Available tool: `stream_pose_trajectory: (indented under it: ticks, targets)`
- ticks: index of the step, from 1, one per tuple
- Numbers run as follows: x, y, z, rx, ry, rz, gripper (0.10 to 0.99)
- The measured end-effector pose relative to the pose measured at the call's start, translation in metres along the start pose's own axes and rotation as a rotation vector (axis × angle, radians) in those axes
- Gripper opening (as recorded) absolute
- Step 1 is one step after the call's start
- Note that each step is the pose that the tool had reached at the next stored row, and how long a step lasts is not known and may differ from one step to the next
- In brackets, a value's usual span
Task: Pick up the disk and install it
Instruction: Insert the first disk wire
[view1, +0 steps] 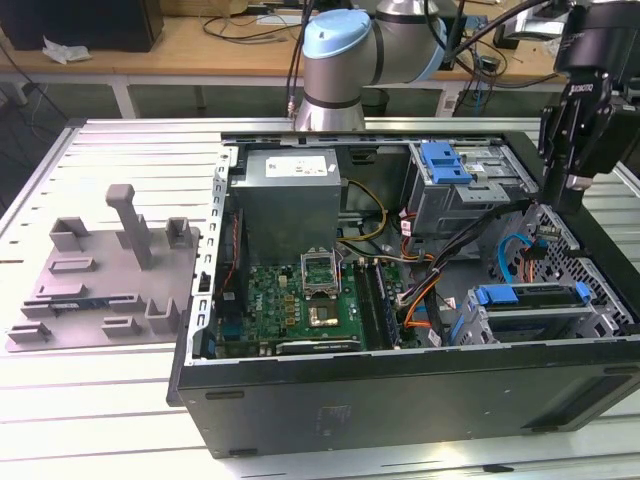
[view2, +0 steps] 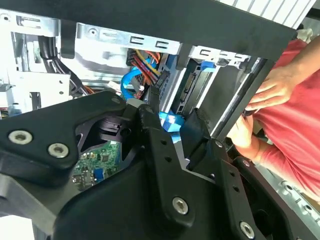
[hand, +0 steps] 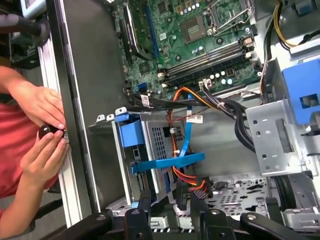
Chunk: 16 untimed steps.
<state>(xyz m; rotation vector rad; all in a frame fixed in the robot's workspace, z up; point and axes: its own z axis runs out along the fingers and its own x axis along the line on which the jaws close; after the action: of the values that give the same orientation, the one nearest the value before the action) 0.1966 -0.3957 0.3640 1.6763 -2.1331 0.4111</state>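
The disk (view1: 530, 300) sits in the small drive cage at the near corner of the open computer case, on the exterior view's right. Its blue carrier frame (hand: 167, 162) shows in the first wrist view, along the cage edge. My gripper (view1: 573, 186) hangs above that side of the case, over the end wall, apart from the disk. In both wrist views its black fingers (hand: 144, 197) stand apart with nothing between them. The gripper (view2: 172, 122) looks down on the cage and its cables.
A bigger grey cage with a blue latch (view1: 445, 162) stands at the case's back. The motherboard (view1: 310, 295) and grey power supply box (view1: 288, 195) fill the middle. A grey fixture (view1: 105, 275) lies on the table. A person's hands (hand: 45, 130) hold a small black object at the case's edge.
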Motion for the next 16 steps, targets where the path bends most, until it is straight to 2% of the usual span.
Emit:
stream_pose_trajectory:
  ticks: [1,2,4,7,12,16]
  targets:
    - [-0.0001,-0.0002,0.0001,-0.009,0.0097,-0.005,0.443]
    - [-0.0004,-0.0009,0.0002,-0.022,0.0243,-0.012,0.443]
    - [-0.0016,-0.0021,0.002,-0.025,0.0346,-0.013,0.443]
    - [-0.0041,-0.0027,0.0063,-0.024,0.0382,-0.013,0.443]
    - [-0.0073,-0.0047,0.0112,-0.021,0.0385,-0.011,0.443]
    - [-0.0092,-0.0075,0.0132,-0.012,0.0392,-0.006,0.443]
